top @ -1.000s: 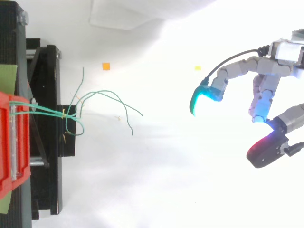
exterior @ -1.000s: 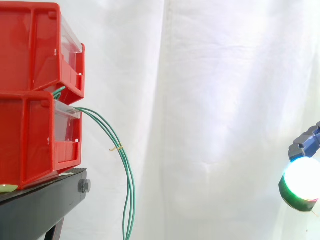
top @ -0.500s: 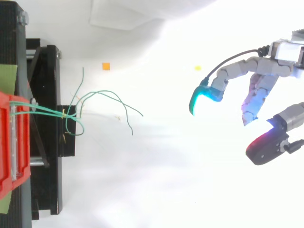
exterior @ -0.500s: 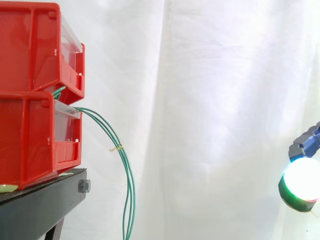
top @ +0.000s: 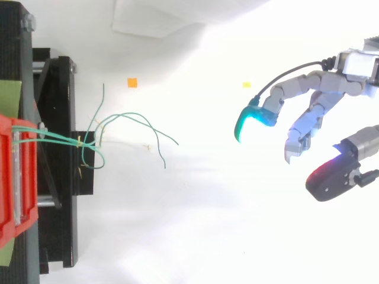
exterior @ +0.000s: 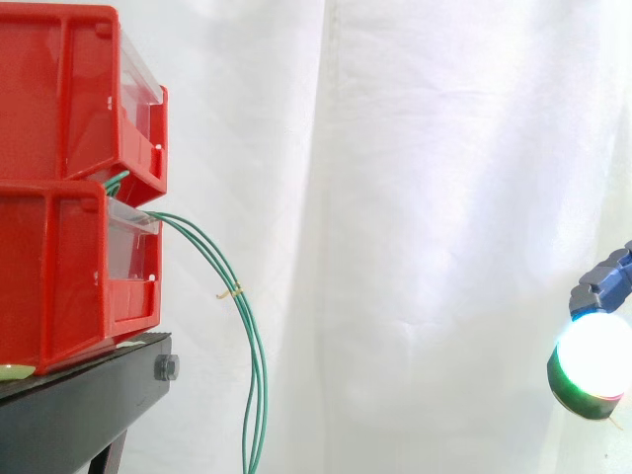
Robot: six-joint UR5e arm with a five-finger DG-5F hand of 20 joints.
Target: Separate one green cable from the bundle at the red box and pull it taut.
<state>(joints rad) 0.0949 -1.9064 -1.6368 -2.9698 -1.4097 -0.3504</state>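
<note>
Two stacked red bins [exterior: 59,267] stand at the left, with green cables [exterior: 259,390] drooping from between them. My robot hand [top: 328,86] hovers far right, fingers spread wide, holding nothing.

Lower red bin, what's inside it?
Green cables run out over its clear front panel and hang down. How they lie inside the lower red bin is hidden by its red side wall.

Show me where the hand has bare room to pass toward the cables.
There is a wide bare stretch between the hand and the loose ends of the green cables. It is crowded only at the red bins and the black stand, where the cables loop and cross.
</note>
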